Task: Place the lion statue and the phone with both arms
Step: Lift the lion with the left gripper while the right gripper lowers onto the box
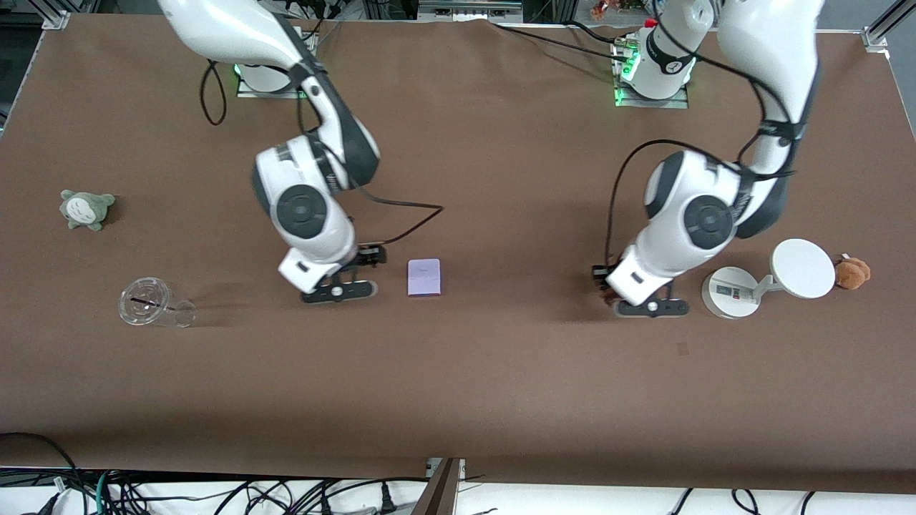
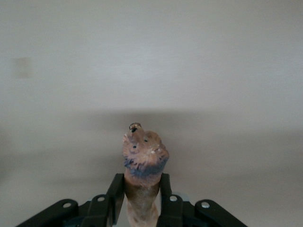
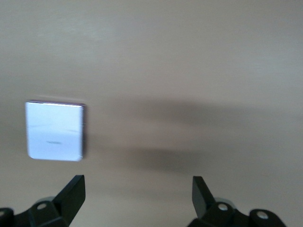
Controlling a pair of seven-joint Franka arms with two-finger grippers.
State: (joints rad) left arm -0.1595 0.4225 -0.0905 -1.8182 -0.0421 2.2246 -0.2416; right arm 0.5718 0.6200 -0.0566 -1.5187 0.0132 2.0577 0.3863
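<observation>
One item is lying placed: the phone (image 1: 424, 277), beside the spread right gripper (image 1: 342, 277); the left gripper (image 2: 142, 201) is pinching the lion statue (image 2: 143, 161).

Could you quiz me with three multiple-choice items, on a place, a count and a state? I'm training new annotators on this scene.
1. Where does the phone lie?
A. flat on the table beside the right gripper
B. inside the clear cup
C. on the white device

2. How many plush toys are on the table?
A. none
B. two
C. four

3. The left gripper is:
A. open, holding nothing
B. shut on the phone
C. shut on the lion statue

Key: 1 A, front view shows it there. 2 B, grey-green plush toy and brown plush toy. 3 C, fingers flank it.
</observation>
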